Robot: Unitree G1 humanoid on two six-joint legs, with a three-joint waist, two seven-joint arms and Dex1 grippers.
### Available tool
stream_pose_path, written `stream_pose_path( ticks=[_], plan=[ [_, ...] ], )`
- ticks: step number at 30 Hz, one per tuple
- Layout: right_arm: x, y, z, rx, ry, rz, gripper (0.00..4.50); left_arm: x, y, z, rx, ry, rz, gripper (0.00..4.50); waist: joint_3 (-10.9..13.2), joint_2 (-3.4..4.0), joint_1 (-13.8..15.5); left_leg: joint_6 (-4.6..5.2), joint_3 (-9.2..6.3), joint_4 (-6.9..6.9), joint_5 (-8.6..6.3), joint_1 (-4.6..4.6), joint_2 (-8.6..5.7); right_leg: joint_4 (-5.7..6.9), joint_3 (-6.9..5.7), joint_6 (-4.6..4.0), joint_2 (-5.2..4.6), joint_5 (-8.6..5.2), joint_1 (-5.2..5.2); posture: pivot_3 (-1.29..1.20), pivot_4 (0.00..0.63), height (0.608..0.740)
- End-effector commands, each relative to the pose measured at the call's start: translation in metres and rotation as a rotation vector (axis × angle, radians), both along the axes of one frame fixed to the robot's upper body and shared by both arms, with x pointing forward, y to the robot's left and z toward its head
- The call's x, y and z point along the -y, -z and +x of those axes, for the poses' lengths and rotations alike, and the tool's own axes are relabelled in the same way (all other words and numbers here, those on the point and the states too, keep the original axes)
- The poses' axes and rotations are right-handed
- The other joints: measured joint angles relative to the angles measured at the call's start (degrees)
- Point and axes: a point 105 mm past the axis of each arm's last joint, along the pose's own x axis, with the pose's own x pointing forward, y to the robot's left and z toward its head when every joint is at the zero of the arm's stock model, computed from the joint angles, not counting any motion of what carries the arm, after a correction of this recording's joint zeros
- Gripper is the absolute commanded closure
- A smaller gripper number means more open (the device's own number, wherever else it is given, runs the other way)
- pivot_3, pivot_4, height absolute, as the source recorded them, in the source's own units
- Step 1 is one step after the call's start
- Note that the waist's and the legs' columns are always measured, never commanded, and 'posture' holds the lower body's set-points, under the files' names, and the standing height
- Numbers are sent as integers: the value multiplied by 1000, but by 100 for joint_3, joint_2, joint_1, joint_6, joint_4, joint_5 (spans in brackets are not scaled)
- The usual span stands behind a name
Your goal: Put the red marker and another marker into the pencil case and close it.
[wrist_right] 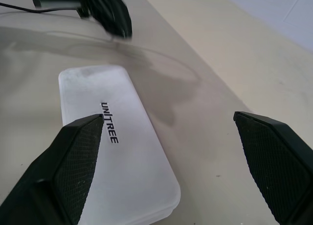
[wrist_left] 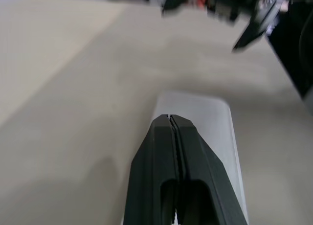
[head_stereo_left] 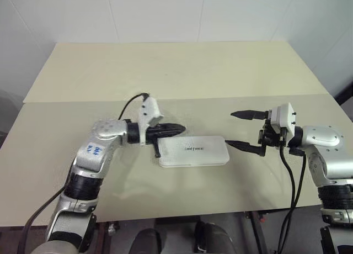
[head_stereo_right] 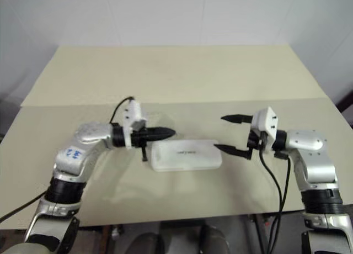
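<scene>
White hard plastic rectangular pencil case (head_stereo_left: 193, 151) lid-down near table (head_stereo_left: 165, 72) front edge, between grippers. Left gripper (head_stereo_left: 179, 127) clenched, empty; right gripper (head_stereo_left: 236, 130) spread wide — verify lid seated all round, withdraw level.

Head pair looks down; wrist cameras, somewhat blurred, share pencil case (wrist_right: 117, 151).
</scene>
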Motion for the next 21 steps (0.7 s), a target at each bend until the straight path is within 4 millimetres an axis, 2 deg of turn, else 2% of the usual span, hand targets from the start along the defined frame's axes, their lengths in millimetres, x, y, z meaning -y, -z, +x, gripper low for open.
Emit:
stream_pose_path(
  ticks=[1, 4, 8, 12, 14, 21],
  plan=[
    [1, -9, 1, 40, -15, 8, 0, -14, -16, -11, 86, -2, -43, 4287, 0, 0, 16, 0, -2, -1, 0, -1, 0, 0, -2, 0, 0, 0, 0, 0, 150, 740],
    [4, -7, 3, 32, -5, 10, 0, -34, -12, -24, 89, -29, -63, 3550, 0, 0, 3, 0, -2, -2, 0, 0, 0, 0, 0, 0, -1, 0, 0, 0, 150, 740],
    [9, -10, 4, 39, 23, 20, 0, -73, -23, -33, 128, -128, -124, 2111, 3, 1, 11, 0, -5, -3, 0, -1, 1, -1, -1, 0, -1, 0, -1, 0, 150, 740],
    [17, -12, 5, 43, 50, 16, 0, -87, -20, -36, 131, -169, -84, 766, 2, 2, 11, 0, -3, -2, 0, 1, 1, -1, 1, -1, -1, 0, 1, 0, 150, 740],
    [24, -12, 5, 42, 73, 15, 0, -86, -20, -36, 137, -172, -78, 97, 2, 1, 15, 0, -2, -2, 0, 1, 0, -1, 2, -1, -2, 0, 2, 0, 150, 740],
    [65, -6, 7, 36, 202, 3, 0, -77, -16, -32, 153, -165, -67, 40, 2, 1, -4, 0, 1, -12, 0, 2, -1, -1, 1, -1, -2, 0, 0, 0, 150, 740]
  ],
)
